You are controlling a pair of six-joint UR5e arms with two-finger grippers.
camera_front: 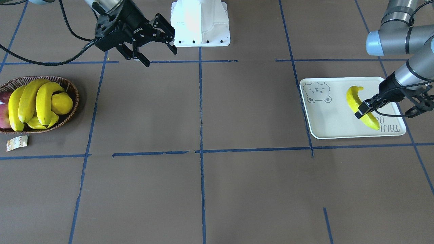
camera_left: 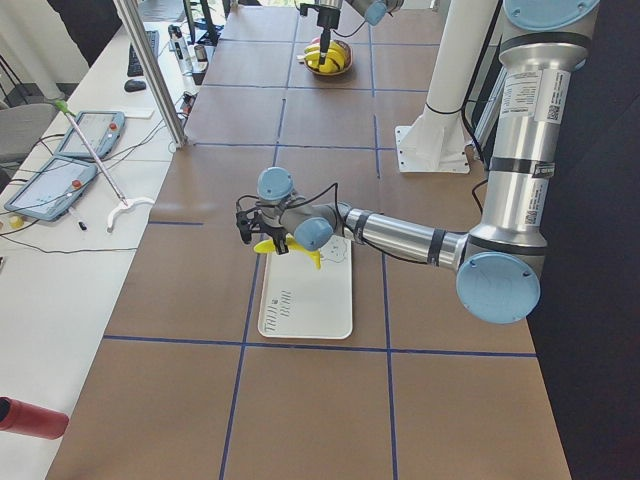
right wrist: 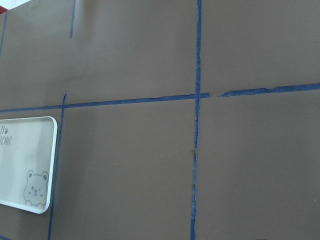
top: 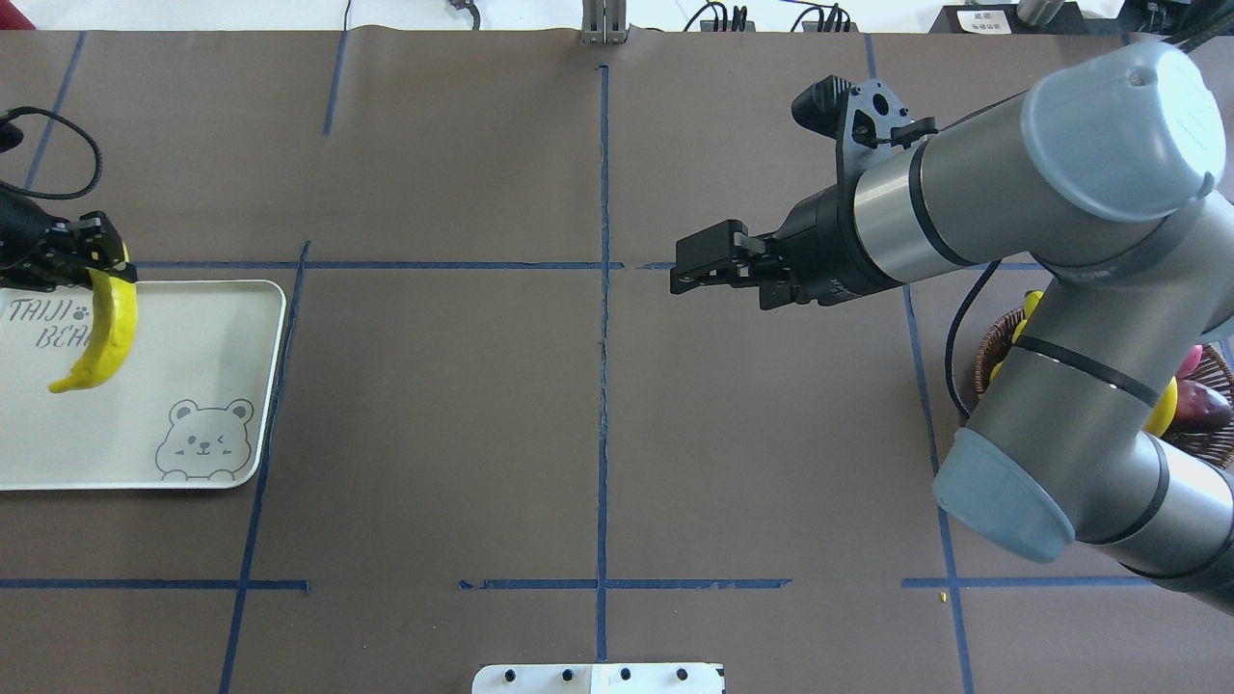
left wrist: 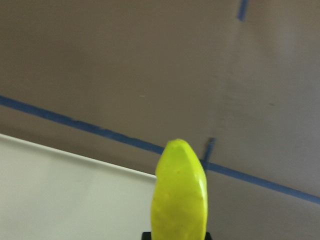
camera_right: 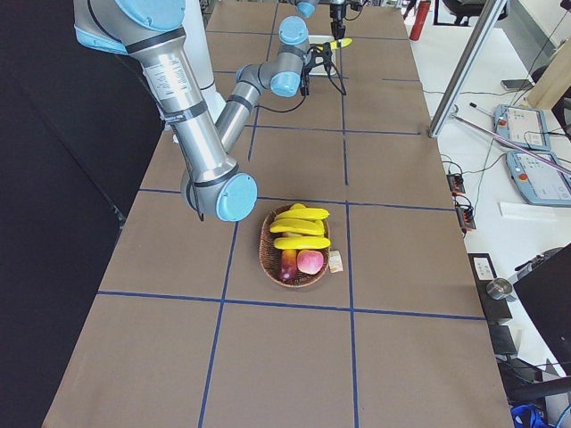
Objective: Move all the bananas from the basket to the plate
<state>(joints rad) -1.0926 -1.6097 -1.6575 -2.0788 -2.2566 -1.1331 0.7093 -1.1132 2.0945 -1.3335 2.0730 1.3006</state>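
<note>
While the left gripper (top: 100,262) was clamped on one banana (camera_front: 353,97), that banana sat over the lettered end of the plate (camera_front: 325,118); whether it touched the plate was unclear. Right gripper (camera_front: 160,58) hung over the table (camera_front: 251,112) near the robot base (camera_front: 200,23), fingers spread wide, holding nothing. Three more bananas (camera_front: 28,98) lay piled in the basket (camera_front: 74,89) with a lemon (camera_front: 63,103) and a red fruit (camera_front: 3,115), well apart from the plate.

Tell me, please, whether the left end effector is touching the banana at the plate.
Touching. The exterior front-facing view shows the left end effector closed across the middle of the banana, with no gap between them.
</note>
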